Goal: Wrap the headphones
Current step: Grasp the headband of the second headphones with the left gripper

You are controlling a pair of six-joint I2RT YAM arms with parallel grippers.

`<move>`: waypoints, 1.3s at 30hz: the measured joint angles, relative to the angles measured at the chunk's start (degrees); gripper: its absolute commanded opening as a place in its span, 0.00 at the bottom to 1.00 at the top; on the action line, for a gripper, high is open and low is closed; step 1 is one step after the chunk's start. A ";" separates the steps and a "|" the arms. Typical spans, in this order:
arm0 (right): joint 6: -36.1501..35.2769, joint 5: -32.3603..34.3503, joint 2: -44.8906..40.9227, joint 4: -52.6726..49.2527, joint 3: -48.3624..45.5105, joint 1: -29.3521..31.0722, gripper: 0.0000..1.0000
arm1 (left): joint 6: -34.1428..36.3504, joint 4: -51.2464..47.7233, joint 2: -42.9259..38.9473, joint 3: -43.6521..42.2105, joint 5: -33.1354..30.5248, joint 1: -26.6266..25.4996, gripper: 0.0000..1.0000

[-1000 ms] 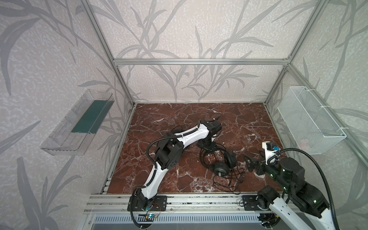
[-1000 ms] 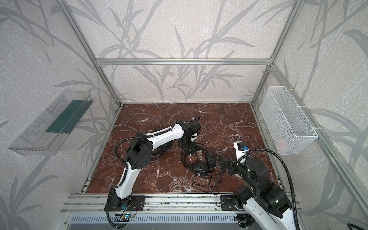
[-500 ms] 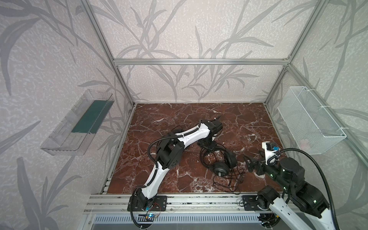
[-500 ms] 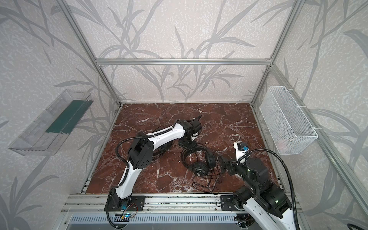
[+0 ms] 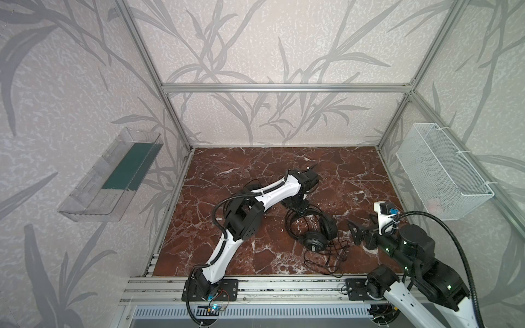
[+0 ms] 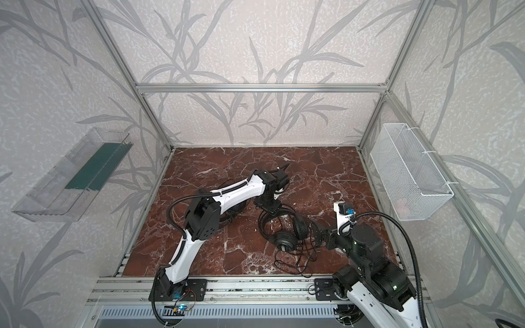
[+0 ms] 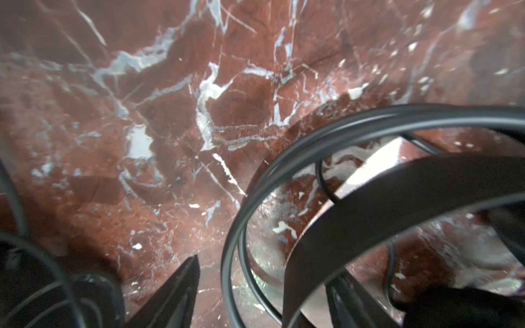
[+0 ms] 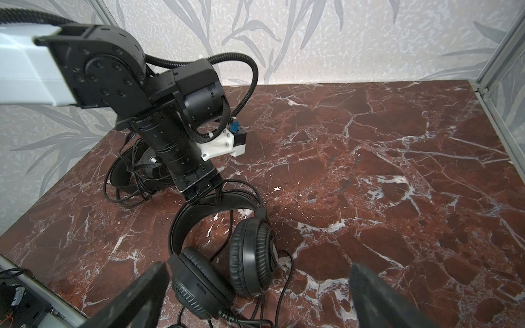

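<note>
One pair of black headphones [image 5: 314,240] [image 6: 284,240] [image 8: 199,284] lies mid-table, its earcups toward the front. Its thin cable [image 5: 326,261] is tangled loosely in front of it. My left gripper [image 5: 301,209] [image 7: 264,272] points down over the headband [image 7: 369,193]. It is open, and the band and wire arches pass between its fingers [image 7: 176,292]. A second pair of headphones [image 8: 147,167] lies behind the left arm, mostly hidden. My right gripper [image 5: 355,230] [image 8: 258,265] hovers wide open just right of the earcups and holds nothing.
A white wire basket [image 5: 443,173] hangs on the right wall and a clear plastic tray [image 5: 113,176] on the left wall. An aluminium rail [image 5: 284,286] runs along the table's front edge, close to the cable tangle. The left arm's elbow [image 5: 241,218] stands left of the headphones.
</note>
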 measured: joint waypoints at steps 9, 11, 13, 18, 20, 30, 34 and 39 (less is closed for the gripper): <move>-0.20 0.00 0.00 0.13 0.00 -0.02 0.99 | 0.44 -0.55 4.00 3.69 0.20 0.28 0.52; -0.20 0.00 0.00 0.24 0.00 0.00 0.99 | 0.48 -0.59 4.11 3.78 0.09 0.28 0.50; -0.20 -0.02 0.00 0.37 0.00 -0.02 0.99 | 0.48 -0.61 4.11 3.78 -0.07 0.28 0.45; -0.22 -0.07 0.00 0.44 -0.22 -0.02 0.99 | 0.55 -0.46 3.93 3.39 -0.87 0.20 0.42; -0.22 -0.15 0.00 0.44 -0.31 -0.02 0.99 | 0.48 -0.50 3.87 3.32 -1.31 0.13 0.42; -0.22 -0.50 0.00 0.44 -0.33 0.00 0.99 | -0.13 -0.57 2.12 1.20 -5.38 0.63 0.55; -0.22 -0.59 0.00 0.44 -0.33 -0.02 0.99 | -0.37 -0.17 1.44 0.55 -6.10 0.83 0.57; -0.24 -0.59 0.00 0.46 -0.33 0.00 0.99 | -0.68 1.49 -1.29 -1.77 -6.01 1.05 0.59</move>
